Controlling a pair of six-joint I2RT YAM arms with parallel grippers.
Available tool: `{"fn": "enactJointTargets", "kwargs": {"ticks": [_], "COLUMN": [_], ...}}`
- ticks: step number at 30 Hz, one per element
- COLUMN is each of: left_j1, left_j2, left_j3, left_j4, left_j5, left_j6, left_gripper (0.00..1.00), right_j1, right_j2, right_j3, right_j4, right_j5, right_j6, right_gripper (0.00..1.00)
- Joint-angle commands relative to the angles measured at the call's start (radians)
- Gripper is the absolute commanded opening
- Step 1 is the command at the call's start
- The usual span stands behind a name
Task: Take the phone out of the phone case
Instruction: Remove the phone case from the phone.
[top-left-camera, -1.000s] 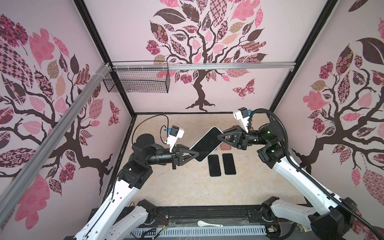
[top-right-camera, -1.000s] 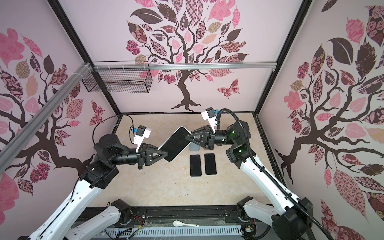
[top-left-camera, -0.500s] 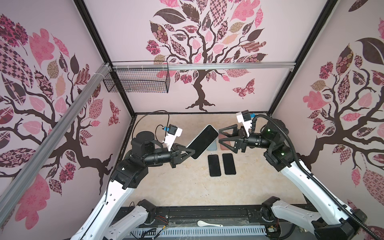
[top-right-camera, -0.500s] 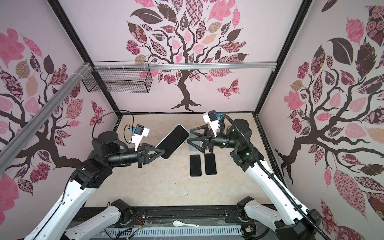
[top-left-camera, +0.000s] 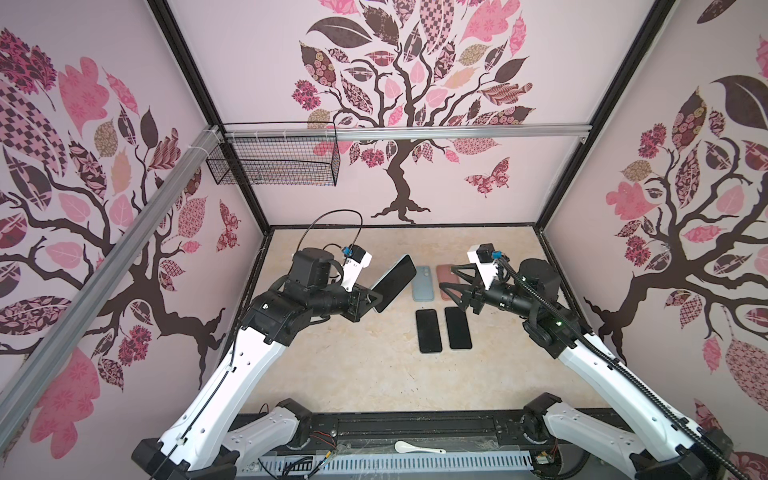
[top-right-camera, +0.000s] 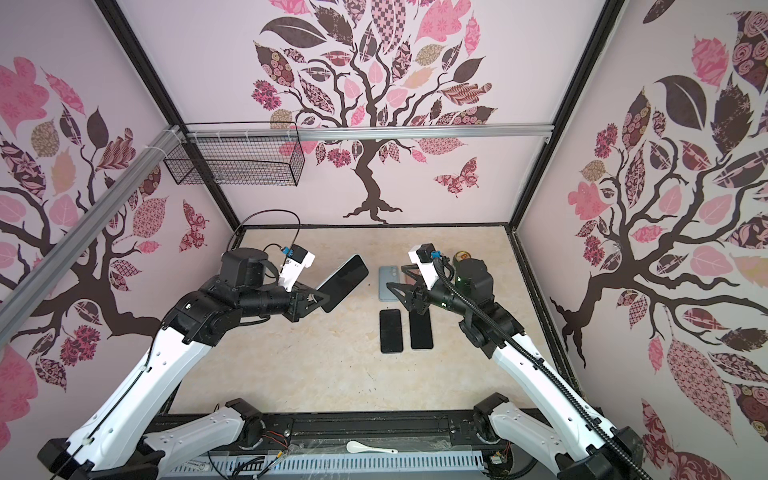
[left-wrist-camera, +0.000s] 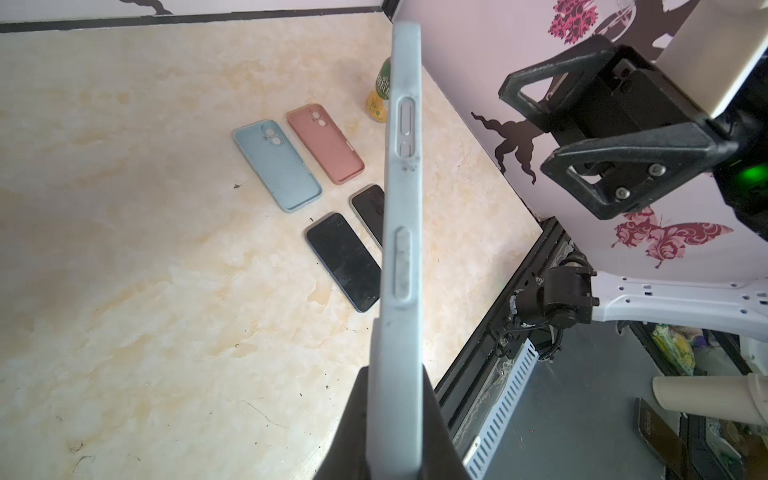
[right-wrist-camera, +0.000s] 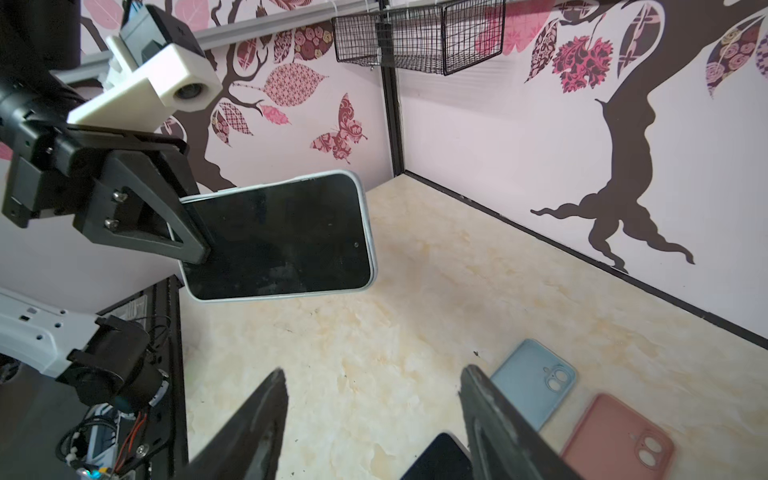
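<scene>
While the left gripper clamps the stiff phone, the right gripper, fingers apart, should peel the soft case cornerwise.

Bright, even, diffuse light; source seems overhead, out of frame. Shadows on the tabletop faint and soft-edged. Both top views sharp, with wide-angle stretch toward the picture corners. Left wrist view: phone case crisp mid-length, soft nearest the lens. Right wrist view: right gripper blurred up close; phone screen carries dull, smudged reflections.
</scene>
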Motion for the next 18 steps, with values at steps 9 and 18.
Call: {"fn": "enactJointTargets", "kwargs": {"ticks": [9,18], "left_j1": [0.001,0.001], "left_j2": [0.064,-0.052], "left_j3": [-0.004,-0.089], "left_j4": [0.076,0.159], "left_j5": [0.222,0.094], "left_j6": [0.121,0.123], "left_gripper": [0.00,0.00], "right_j1": [-0.001,0.000], "right_j2": [0.055,0.061], "right_j3": [0.017,0.006], "right_j4": [-0.048,-0.031], "right_j5": [0.023,-0.040], "right_j6": [-0.249,-0.291], "right_gripper": [0.70,0.70]}}
